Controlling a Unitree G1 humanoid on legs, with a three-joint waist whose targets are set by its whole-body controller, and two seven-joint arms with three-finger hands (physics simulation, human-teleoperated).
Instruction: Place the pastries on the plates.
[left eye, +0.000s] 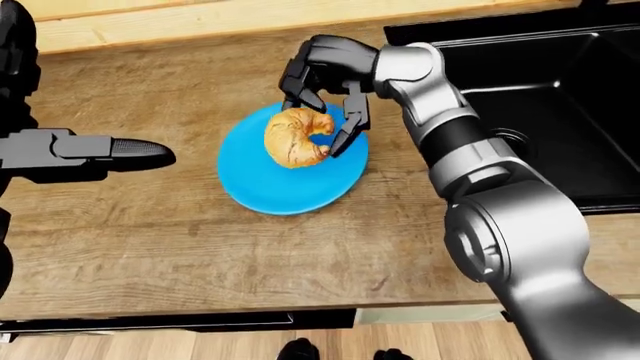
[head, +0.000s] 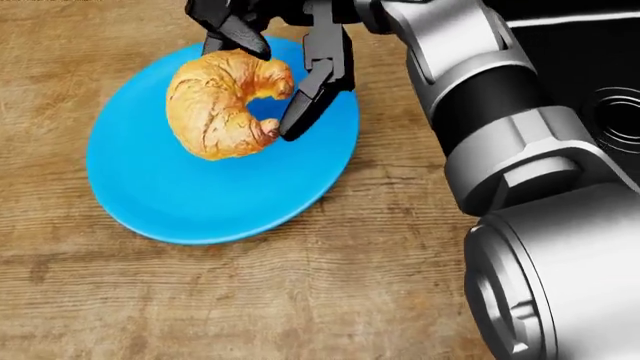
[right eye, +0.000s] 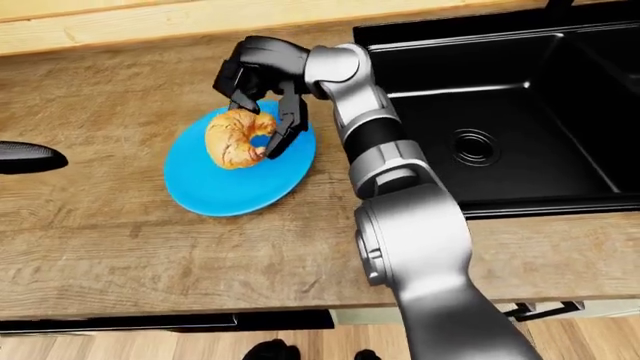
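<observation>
Right hand (head: 270, 52) arched over blue plate (head: 160, 202) — fingers (head: 312, 90) clasping croissant (head: 220, 101).

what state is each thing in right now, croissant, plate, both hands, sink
croissant: held over the plate between the right hand's fingers; contact with the plate cannot be told
blue plate: flat on the wooden counter, nothing else on it
right hand: shut on the croissant
left hand: off to the left of the plate, holding nothing, grip unclear
sink: empty, drain visible
</observation>
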